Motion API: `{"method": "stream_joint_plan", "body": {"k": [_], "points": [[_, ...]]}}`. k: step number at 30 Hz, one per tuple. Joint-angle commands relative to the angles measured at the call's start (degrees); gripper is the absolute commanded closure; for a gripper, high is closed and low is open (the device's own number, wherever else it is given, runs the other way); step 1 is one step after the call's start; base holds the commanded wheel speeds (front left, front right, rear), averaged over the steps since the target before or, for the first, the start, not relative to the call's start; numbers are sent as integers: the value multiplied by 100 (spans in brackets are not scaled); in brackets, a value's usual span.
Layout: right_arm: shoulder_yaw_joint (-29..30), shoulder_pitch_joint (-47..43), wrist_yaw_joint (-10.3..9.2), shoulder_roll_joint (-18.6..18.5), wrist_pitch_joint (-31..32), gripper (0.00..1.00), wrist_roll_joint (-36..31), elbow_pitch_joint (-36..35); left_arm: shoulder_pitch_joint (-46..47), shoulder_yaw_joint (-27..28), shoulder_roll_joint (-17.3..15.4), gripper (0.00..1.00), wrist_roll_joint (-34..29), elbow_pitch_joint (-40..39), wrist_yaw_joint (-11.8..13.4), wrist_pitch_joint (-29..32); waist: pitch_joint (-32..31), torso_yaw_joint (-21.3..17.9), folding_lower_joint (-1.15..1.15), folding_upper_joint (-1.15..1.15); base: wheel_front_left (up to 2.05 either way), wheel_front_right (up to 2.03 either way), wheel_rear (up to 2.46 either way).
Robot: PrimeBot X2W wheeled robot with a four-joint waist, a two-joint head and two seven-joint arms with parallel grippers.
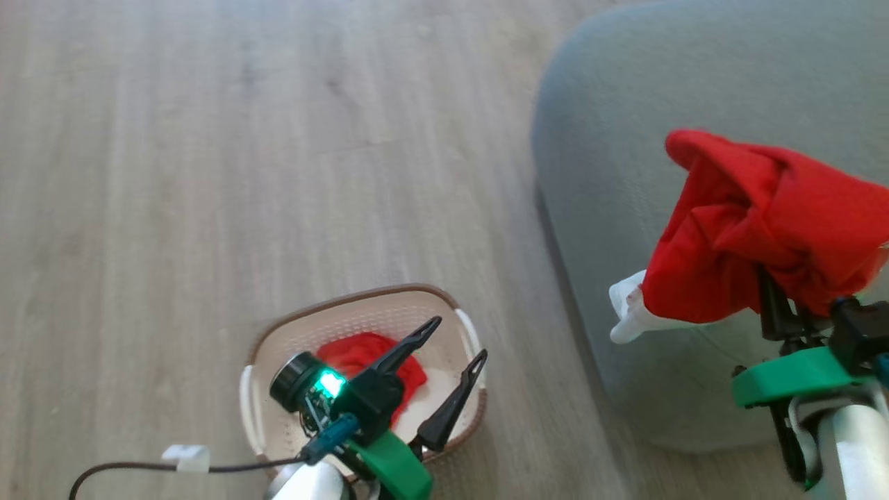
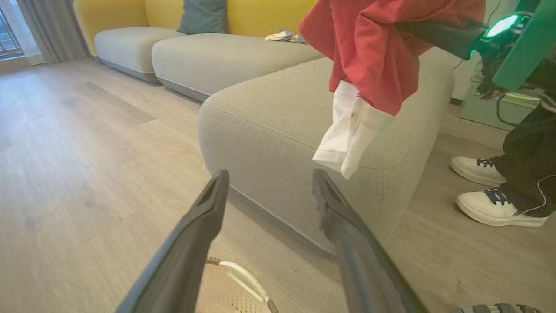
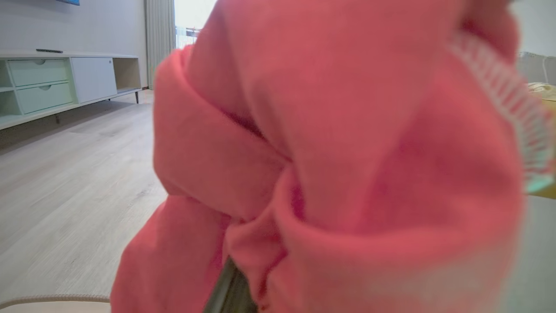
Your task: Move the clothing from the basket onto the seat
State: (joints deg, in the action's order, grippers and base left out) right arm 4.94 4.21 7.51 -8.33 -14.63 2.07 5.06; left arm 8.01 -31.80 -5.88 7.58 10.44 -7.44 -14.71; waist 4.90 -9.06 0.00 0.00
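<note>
My right gripper [image 1: 774,305] is shut on the larger red garment [image 1: 757,222], which hangs bunched over the grey seat [image 1: 660,83]. Its white cuff [image 1: 628,312] dangles near the seat's left edge. The fingers are mostly buried in the cloth [image 3: 347,152]. The smaller red garment [image 1: 361,351] lies in the cream basket [image 1: 347,298] on the floor. My left gripper [image 1: 460,338] hovers open above the basket's right side, holding nothing. In the left wrist view that gripper [image 2: 269,174] points at the seat [image 2: 269,108] and the hanging garment [image 2: 373,56].
A person's white sneakers [image 2: 478,169] stand on the wood floor right of the seat. A long sofa with yellow backs [image 2: 195,52] runs behind. A low cabinet [image 3: 52,82] lines the far wall. A dark cable [image 1: 139,469] trails left of my left arm.
</note>
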Motion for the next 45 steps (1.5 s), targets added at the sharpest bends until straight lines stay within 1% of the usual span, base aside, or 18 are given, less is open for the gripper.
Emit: {"method": "stream_joint_plan", "body": {"k": [1, 9, 15, 20, 25, 33, 37, 41, 45], "points": [[-87, 290, -2, -11, -37, 100, -16, -250, 266, 143, -25, 0, -34, -204, -4, -29, 184, -371, 0, 0, 0, 0, 0], [90, 293, -2, 96, -37, 100, -43, -354, 515, -162, -140, 0, -40, -284, -4, -29, 527, -1042, 0, 0, 0, 0, 0], [210, 300, -2, 185, -37, 100, -29, -429, 588, -203, -187, 0, -36, -331, -4, -29, 705, -1416, 0, 0, 0, 0, 0], [230, 280, -2, 222, -37, 100, -36, -436, 595, -252, -195, 0, -28, -351, -4, -29, 756, -1598, 0, 0, 0, 0, 0], [242, 283, -2, 250, -37, 100, -44, -438, 557, -256, -223, 0, -26, -370, -4, -29, 761, -1638, 0, 0, 0, 0, 0], [335, 334, -2, 273, -37, 100, -27, -452, 600, -245, -169, 0, -41, -421, -4, -29, 811, -1529, 0, 0, 0, 0, 0], [556, 478, -2, 273, -37, 100, 147, -474, 681, -272, -197, 0, -63, -454, -4, -29, 976, -1461, 0, 0, 0, 0, 0], [748, 840, -2, 137, -37, 100, 215, -621, 788, -289, -332, 0, -84, -514, -4, -29, 1323, -1439, 0, 0, 0, 0, 0], [1065, 1376, -2, -37, -37, 100, 387, -766, 945, -436, -649, 0, -123, -608, -4, -29, 1789, -1400, 0, 0, 0, 0, 0]]}}
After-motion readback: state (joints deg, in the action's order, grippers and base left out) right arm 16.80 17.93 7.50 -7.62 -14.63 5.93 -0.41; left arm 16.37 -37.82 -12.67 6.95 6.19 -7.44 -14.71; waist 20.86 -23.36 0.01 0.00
